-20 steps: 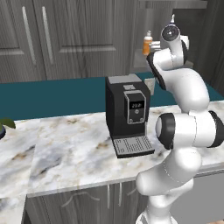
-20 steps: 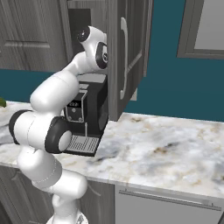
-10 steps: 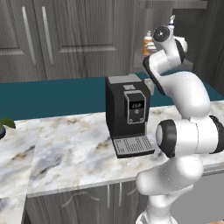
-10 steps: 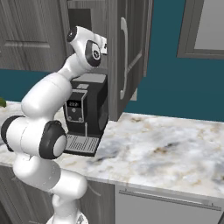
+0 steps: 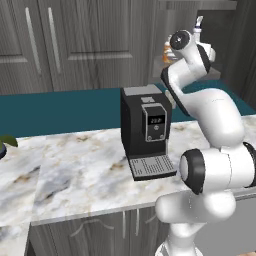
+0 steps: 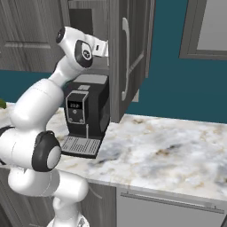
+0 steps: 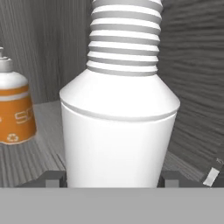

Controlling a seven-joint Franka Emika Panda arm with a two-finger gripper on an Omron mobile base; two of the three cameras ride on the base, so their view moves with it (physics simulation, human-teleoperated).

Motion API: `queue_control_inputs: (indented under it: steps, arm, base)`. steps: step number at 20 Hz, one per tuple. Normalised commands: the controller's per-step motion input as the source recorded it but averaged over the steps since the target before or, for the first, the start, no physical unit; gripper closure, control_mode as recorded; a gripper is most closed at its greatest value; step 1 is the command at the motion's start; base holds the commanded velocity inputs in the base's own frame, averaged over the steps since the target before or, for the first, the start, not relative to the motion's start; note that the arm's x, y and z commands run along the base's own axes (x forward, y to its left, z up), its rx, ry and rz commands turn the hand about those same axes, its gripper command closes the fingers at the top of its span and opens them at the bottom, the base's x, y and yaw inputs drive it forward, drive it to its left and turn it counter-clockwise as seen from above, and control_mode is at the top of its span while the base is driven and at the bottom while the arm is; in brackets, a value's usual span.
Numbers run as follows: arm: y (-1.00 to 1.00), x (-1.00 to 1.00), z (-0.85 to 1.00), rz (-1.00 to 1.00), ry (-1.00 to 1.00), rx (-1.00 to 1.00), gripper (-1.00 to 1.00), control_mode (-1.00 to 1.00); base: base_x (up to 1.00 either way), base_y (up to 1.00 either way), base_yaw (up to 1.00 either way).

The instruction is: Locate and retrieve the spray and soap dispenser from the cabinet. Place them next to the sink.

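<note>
Cabinet shelf (image 7: 39, 157), spray (image 7: 119, 127) and soap dispenser (image 7: 13, 109) standing on it

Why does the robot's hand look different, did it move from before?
Yes. Against the black coffee machine, which stays put, the tool has reached farther into the cabinet nook, toward the spray.

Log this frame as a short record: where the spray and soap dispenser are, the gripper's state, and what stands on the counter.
spray: upright on the cabinet shelf, between the fingers
soap dispenser: upright on the same shelf, beside the spray, apart from it
gripper: fingers flank the spray's base; contact cannot be told
counter: black coffee machine
</note>
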Motion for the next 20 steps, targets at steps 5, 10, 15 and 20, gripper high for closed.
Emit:
queue_control_inputs:
  steps: [5,10,15,20]
  arm:
    - [0.18,-0.46,0.20,-0.01,-0.08,0.00,1.00,-1.00]
    - [0.25,-0.52,0.02,0.01,-0.08,0.00,1.00,-1.00]
    - [0.31,-0.83,0.00,0.03,-0.07,0.00,1.00,-1.00]
    - [0.37,-0.99,-0.03,0.14,-0.01,0.00,1.00,-1.00]
  base:
    - [0.00,0.00,0.00]
    - [0.00,0.00,0.00]
    - [0.00,0.00,0.00]
    - [0.00,0.00,0.00]
